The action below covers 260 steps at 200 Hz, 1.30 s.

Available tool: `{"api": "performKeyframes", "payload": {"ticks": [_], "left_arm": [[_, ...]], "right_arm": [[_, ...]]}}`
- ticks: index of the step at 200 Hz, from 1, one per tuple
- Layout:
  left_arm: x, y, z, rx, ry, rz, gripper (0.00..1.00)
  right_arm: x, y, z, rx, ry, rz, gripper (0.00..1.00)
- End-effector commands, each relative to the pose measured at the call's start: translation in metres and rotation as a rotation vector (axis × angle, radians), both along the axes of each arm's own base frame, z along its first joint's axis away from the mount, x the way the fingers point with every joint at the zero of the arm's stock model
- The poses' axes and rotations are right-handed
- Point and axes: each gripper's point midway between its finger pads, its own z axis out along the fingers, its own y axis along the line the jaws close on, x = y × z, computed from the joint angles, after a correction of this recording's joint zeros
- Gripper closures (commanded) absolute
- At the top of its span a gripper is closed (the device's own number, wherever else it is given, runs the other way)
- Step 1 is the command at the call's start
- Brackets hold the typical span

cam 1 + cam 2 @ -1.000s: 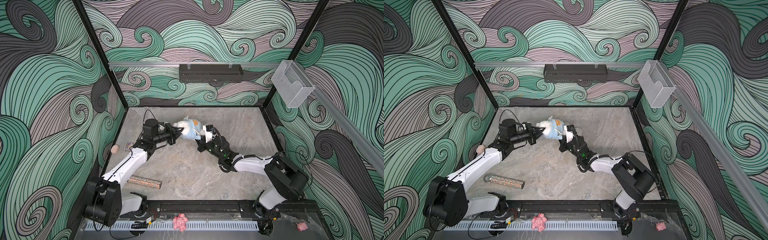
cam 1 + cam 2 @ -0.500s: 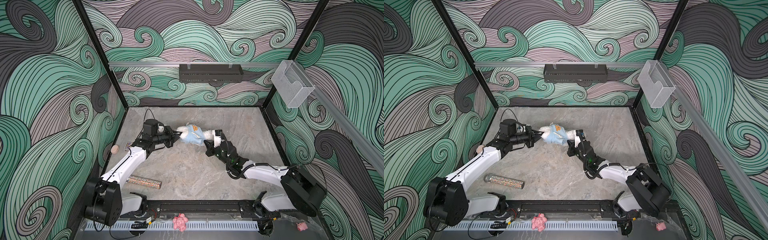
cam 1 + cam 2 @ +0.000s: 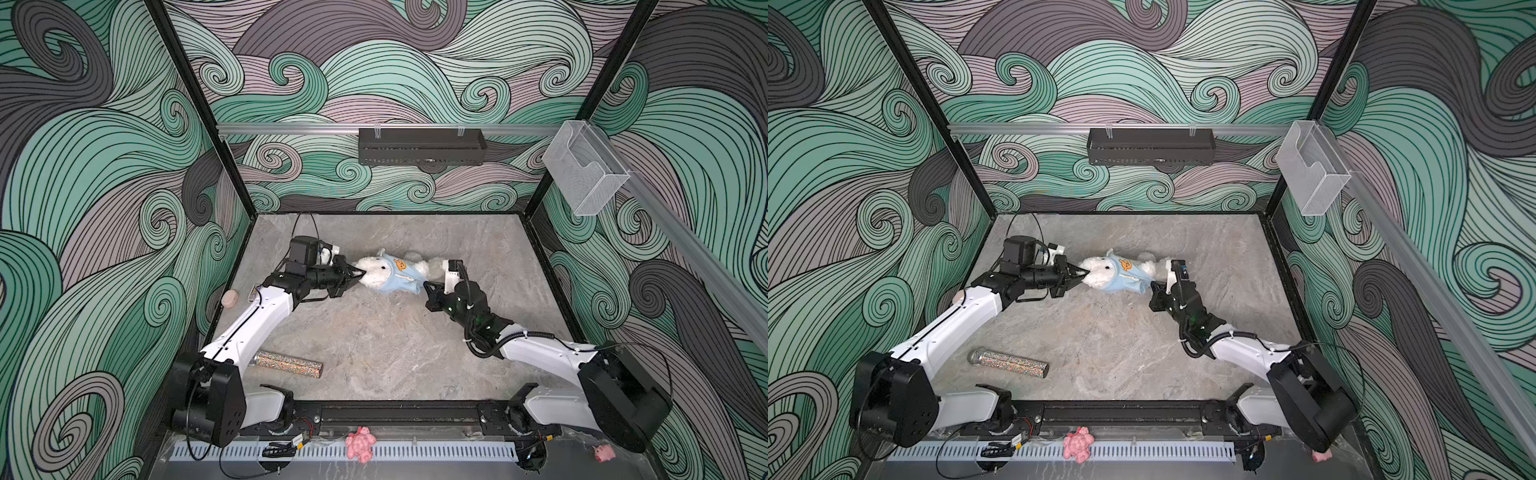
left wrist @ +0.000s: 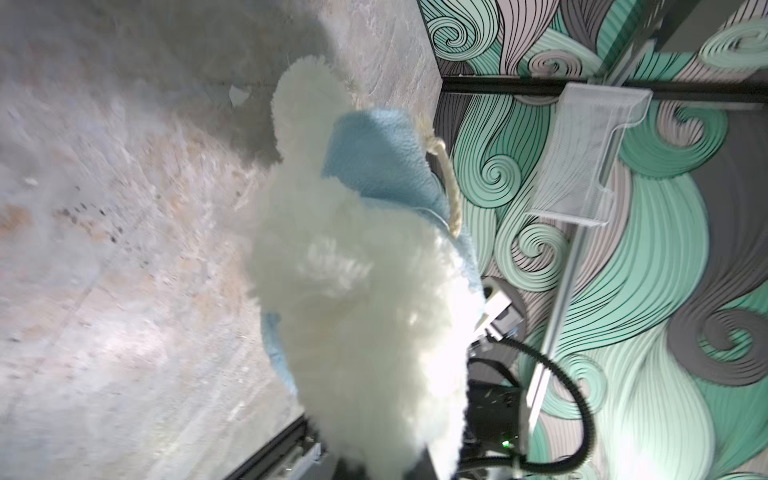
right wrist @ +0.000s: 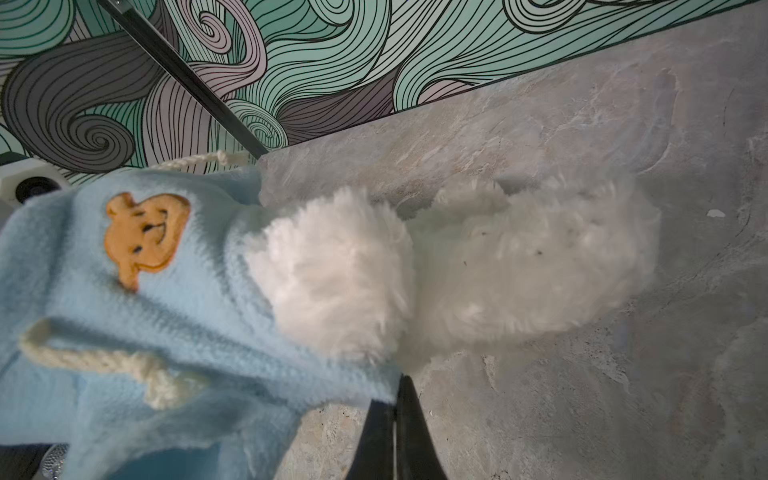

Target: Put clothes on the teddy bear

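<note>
bear: teddy bear (image 3: 376, 272) stretched between both grippers at far middle of table (image 3: 374, 340), blue hoodie (image 3: 400, 277) partway on | jaws: left gripper (image 3: 360, 274) pinched on white fur, right gripper (image 5: 397, 399) clamped on hoodie hem | risk: fur pinch likely lost if hem gets yanked harder, tbh

Glitter tube (image 3: 288, 364) lies front-left on tabletop (image 3: 395, 345); pink lumpy toy (image 3: 360, 443) on slotted strip (image 3: 436, 451); pig (image 3: 603, 452) front-right.
</note>
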Motion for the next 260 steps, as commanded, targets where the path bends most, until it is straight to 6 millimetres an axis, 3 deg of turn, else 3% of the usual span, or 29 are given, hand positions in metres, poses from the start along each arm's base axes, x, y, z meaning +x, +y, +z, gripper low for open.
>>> {"api": "performKeyframes", "payload": {"ticks": [1, 24, 47, 98, 129, 146, 188, 228, 260], "left_arm": [[0.006, 0.031, 0.0, 0.233, -0.173, -0.016, 1.0], [0.006, 0.032, -0.016, 0.265, -0.169, -0.042, 1.0], [0.008, 0.027, -0.033, 0.238, -0.156, -0.045, 1.0], [0.028, 0.017, -0.056, 0.111, -0.157, 0.043, 1.0], [0.03, -0.002, -0.073, 0.11, -0.187, 0.037, 1.0], [0.029, -0.011, -0.094, 0.124, -0.144, 0.018, 0.87], [0.028, -0.031, -0.102, 0.078, -0.154, -0.017, 0.63], [0.024, -0.041, -0.117, 0.096, -0.142, -0.048, 0.45], [0.032, -0.045, -0.113, 0.064, -0.156, -0.039, 0.3]], "right_arm": [[0.005, -0.099, -0.068, -0.151, 0.206, -0.352, 1.0], [0.008, -0.102, -0.073, -0.127, 0.233, -0.353, 1.0], [0.009, -0.089, -0.074, -0.098, 0.227, -0.29, 1.0], [-0.003, -0.043, -0.067, -0.05, 0.165, -0.043, 1.0], [-0.018, -0.013, -0.081, -0.077, 0.193, 0.058, 1.0], [-0.024, 0.0, -0.091, -0.086, 0.211, 0.082, 1.0], [-0.031, 0.008, -0.112, -0.083, 0.256, 0.093, 1.0], [-0.03, 0.01, -0.11, -0.085, 0.253, 0.093, 1.0], [-0.03, 0.008, -0.109, -0.104, 0.248, 0.094, 1.0]]}}
